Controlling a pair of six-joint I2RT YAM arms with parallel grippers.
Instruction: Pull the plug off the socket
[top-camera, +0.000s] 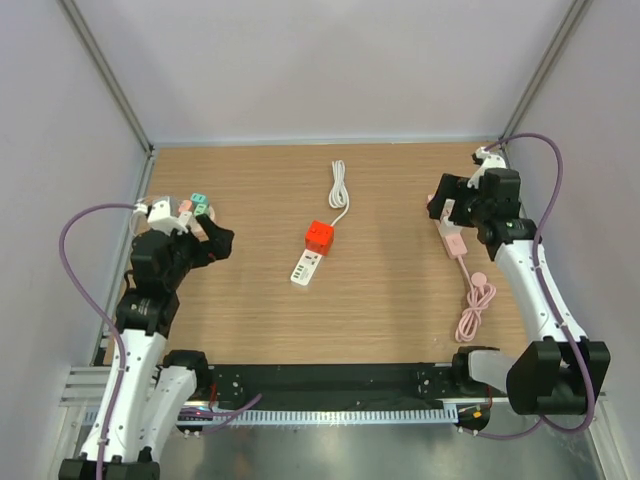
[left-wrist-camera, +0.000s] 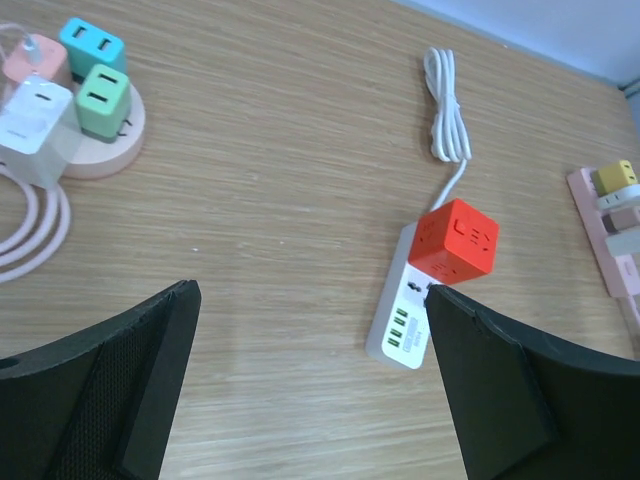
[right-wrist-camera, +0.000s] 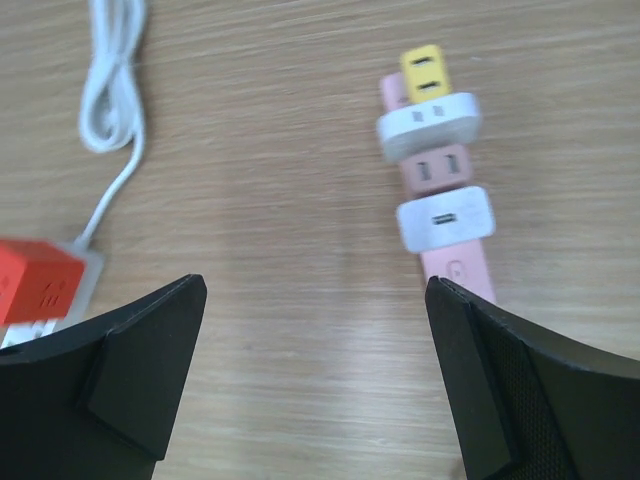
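at worktop (top-camera: 400, 300) centre: red cube plug (top-camera: 319, 236) seated on the 12 o'clock end of a white rectangular power strip (top-camera: 305, 268), with a white bundled cord (top-camera: 340, 185) trailing on toward 12. at 9 o'clock, a round pink socket base (left-wrist-camera: 110, 150) crowded with teal, green and white adapters (left-wrist-camera: 100, 98), near the left tool (left-wrist-camera: 308, 290). at 3 o'clock, a long pink socket strip (right-wrist-camera: 455, 265) carrying a yellow plug (right-wrist-camera: 425, 72) and two white adapters (right-wrist-camera: 445, 217). left tool and right tool (right-wrist-camera: 315, 283) both spread wide, gripping nothing, well apart from the cube. in the left wrist view, white strip's right edge touched by a black finger. in the right wrist view, cube clipped by frame edge. from overhead, pink strip's 12 o'clock end hidden beneath the right tool.
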